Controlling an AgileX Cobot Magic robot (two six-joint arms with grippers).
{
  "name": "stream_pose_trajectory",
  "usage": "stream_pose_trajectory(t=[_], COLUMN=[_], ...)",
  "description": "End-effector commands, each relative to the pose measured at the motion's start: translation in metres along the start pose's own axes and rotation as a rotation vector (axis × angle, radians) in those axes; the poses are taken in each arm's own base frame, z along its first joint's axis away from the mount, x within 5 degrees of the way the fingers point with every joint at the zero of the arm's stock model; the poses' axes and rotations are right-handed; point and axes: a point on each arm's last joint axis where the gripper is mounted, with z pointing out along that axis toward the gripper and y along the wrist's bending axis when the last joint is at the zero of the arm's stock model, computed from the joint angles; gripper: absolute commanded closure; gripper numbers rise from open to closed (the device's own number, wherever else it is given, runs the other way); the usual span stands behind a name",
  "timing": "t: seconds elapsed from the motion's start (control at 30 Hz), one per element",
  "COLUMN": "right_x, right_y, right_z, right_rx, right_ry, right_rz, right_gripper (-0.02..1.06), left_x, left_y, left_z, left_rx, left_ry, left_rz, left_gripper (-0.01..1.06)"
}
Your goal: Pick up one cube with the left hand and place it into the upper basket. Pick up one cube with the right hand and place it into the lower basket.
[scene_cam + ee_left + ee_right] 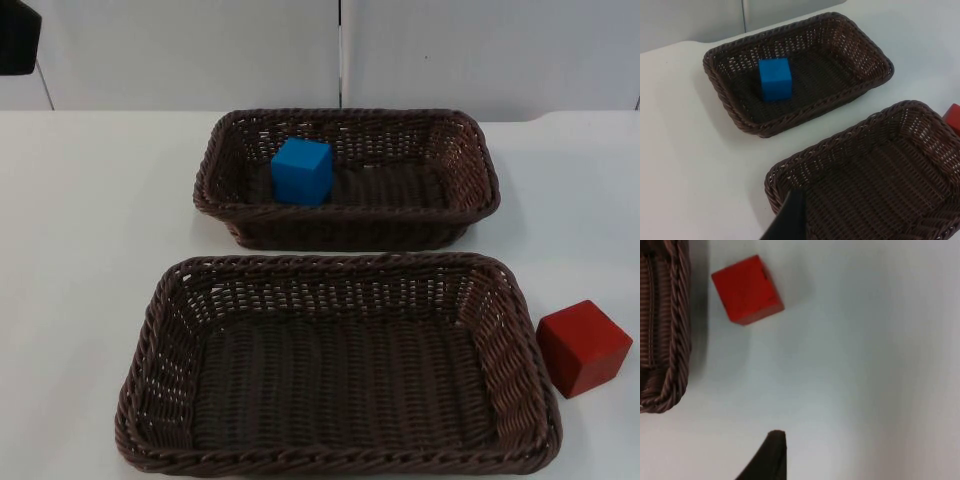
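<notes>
From the top camera, the blue cube (301,171) sits inside the upper basket (470,150); the red cube (583,347) rests on the white worktop (90,220) just beside the lower basket (160,300). The left tool (790,220) hangs above the lower basket's left end, with the blue cube well ahead. The right tool (771,455) hangs over bare worktop, the red cube ahead of it. I cannot tell either tool's opening.

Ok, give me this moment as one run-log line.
blue cube: in upper basket | red cube: on table, right of lower basket | lower basket: no cube | right fingertip: over table near red cube
</notes>
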Motion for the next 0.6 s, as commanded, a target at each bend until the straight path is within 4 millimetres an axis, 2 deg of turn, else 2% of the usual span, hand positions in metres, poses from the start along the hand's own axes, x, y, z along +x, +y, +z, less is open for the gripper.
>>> stream_pose_trajectory(t=[0.0, 0.43, 0.57], right_x=[-0.007, -0.016, -0.020], right_y=[0.002, 0.002, 0.018], right_z=[0.012, 0.032, 0.043], right_rx=[-0.031, -0.027, -0.049], right_ry=[0.037, 0.087, 0.086], right_rz=[-0.017, -0.039, -0.110], right_gripper=[0.00, 0.00, 0.00], left_x=[0.001, 0.001, 0.001], left_y=[-0.001, -0.001, -0.001], left_z=[-0.002, -0.002, -0.002], left_rx=[-0.002, -0.002, -0.001], left_ry=[-0.004, -0.004, -0.003], left_rz=[0.000, 0.000, 0.000], left_gripper=[0.16, 0.16, 0.16])
